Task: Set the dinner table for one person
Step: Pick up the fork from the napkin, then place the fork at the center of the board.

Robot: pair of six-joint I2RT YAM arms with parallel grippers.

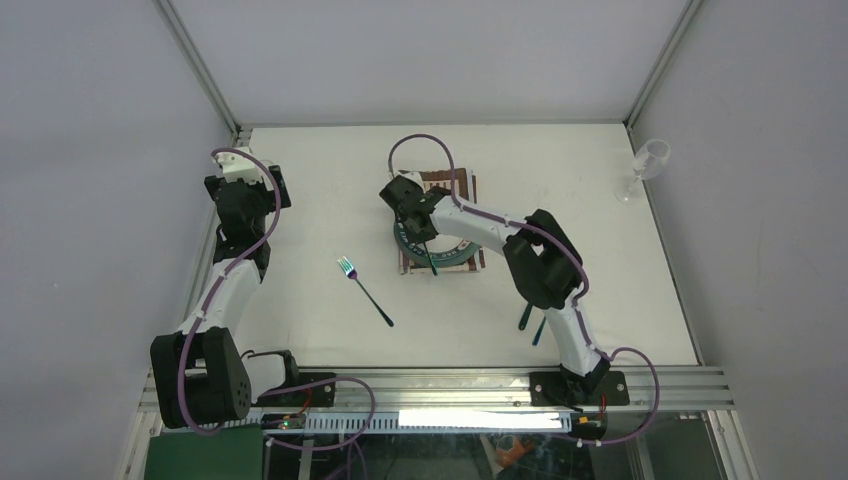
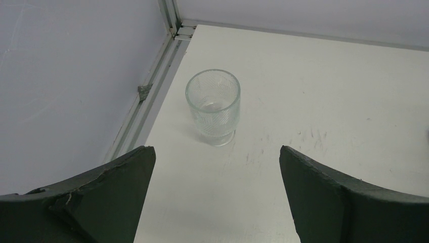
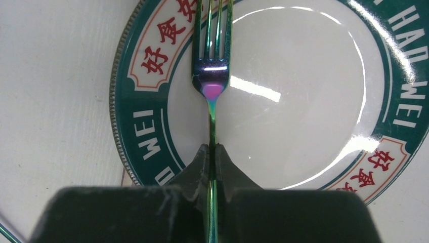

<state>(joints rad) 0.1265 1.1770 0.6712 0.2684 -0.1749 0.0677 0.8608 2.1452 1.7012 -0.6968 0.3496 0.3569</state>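
Right gripper [image 3: 212, 152] clamped on the slim handle of the fork [image 3: 212, 76] above the plate [image 3: 146, 147], centre of the dinner table [image 1: 560, 310]; fork probably stiff, light, slick; left gripper [image 2: 215, 152] spread apart before the fragile glass [image 2: 213, 104], far left.

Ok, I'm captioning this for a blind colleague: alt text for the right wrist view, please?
The right gripper is shut on the handle of an iridescent fork, tines pointing away, over a white plate with a teal rim and red Chinese characters.
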